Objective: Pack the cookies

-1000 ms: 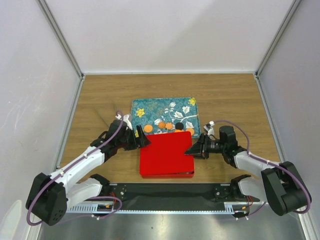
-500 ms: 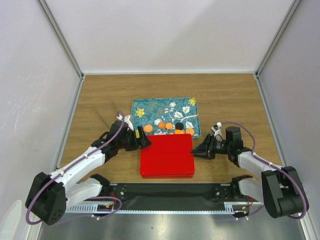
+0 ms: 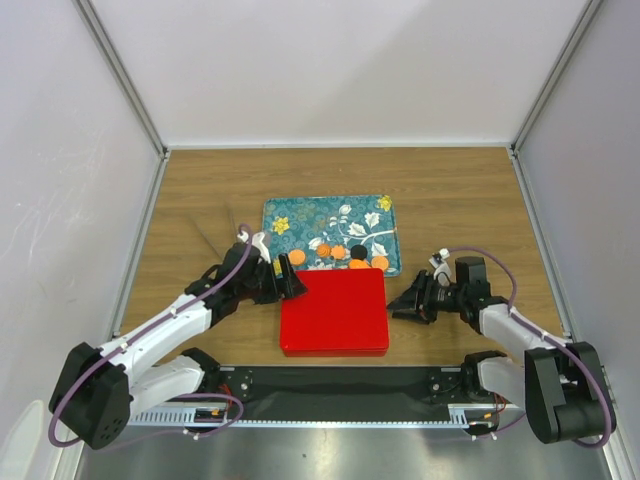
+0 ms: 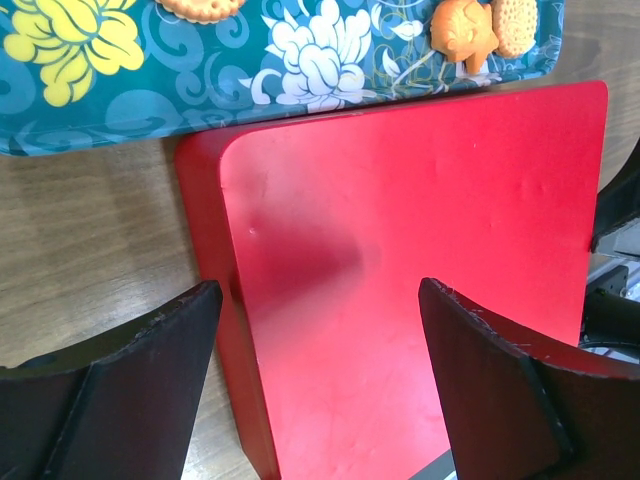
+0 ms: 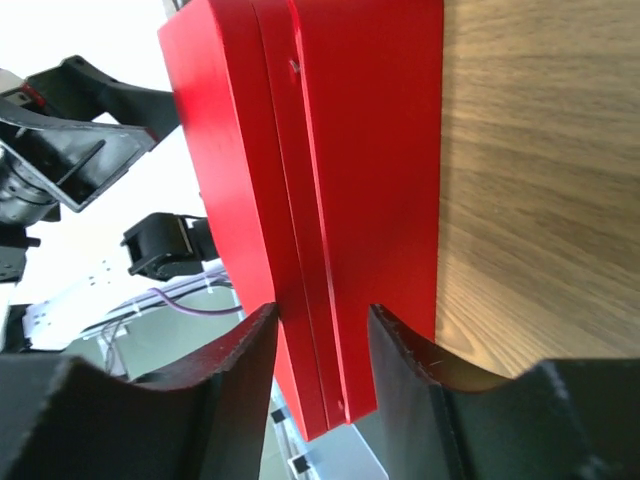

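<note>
Cookies (image 3: 322,249) sit on tray (image 3: 300,215) just behind shut red box (image 3: 335,312); left fingers (image 4: 110,390) apart over its corner, right fingers (image 5: 200,400) apart at its side edge; careless nudge could shove box into tray

- A brown wood-grain tabletop (image 3: 450,190) carries everything, with white panels standing on three of its sides.
- A rectangular teal tray printed with white and yellow flowers (image 3: 330,203) lies flat near the middle of the tabletop.
- A flat, squarish red box with its lid closed (image 3: 334,310) lies on the wood just nearer than the tray. Its far edge is close against the tray's near rim; whether they touch cannot be told.
- A black base rail (image 3: 340,385) runs along the tabletop's near edge.
</note>
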`<state>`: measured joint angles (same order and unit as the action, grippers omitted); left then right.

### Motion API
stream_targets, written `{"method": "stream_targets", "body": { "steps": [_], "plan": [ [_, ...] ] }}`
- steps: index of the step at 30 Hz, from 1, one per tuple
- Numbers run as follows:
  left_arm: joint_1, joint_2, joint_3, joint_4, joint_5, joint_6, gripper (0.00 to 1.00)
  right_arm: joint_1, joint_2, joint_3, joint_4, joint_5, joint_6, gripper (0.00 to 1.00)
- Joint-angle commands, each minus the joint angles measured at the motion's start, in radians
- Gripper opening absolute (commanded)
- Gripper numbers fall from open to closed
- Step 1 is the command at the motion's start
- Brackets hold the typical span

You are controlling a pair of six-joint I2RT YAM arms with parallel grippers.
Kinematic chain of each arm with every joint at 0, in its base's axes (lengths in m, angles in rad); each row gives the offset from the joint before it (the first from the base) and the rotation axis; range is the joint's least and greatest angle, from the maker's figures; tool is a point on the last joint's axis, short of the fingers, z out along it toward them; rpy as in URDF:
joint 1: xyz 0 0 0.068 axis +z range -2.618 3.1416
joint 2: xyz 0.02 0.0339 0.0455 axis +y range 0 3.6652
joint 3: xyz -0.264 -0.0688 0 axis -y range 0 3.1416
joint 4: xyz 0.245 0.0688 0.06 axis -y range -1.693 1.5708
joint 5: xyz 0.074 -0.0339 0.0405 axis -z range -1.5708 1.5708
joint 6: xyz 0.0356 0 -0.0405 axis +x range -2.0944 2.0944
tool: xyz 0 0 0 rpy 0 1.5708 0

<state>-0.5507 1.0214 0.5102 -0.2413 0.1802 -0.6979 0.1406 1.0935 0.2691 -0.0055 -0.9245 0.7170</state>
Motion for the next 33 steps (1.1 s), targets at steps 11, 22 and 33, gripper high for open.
{"method": "stream_targets", "body": {
  "steps": [11, 22, 33],
  "plan": [
    [-0.045, 0.029, 0.042, 0.025, -0.050, -0.031, 0.86, 0.042, -0.155, 0.101, -0.200, 0.151, -0.085, 0.67],
    [-0.061, 0.046, 0.083, -0.007, -0.064, -0.032, 0.86, 0.241, -0.107, 0.117, -0.166, 0.332, -0.051, 0.68],
    [-0.092, 0.060, 0.131, -0.039, -0.068, -0.034, 0.85, 0.241, -0.101, 0.096, -0.148, 0.346, -0.048, 0.51]
  ]
}}
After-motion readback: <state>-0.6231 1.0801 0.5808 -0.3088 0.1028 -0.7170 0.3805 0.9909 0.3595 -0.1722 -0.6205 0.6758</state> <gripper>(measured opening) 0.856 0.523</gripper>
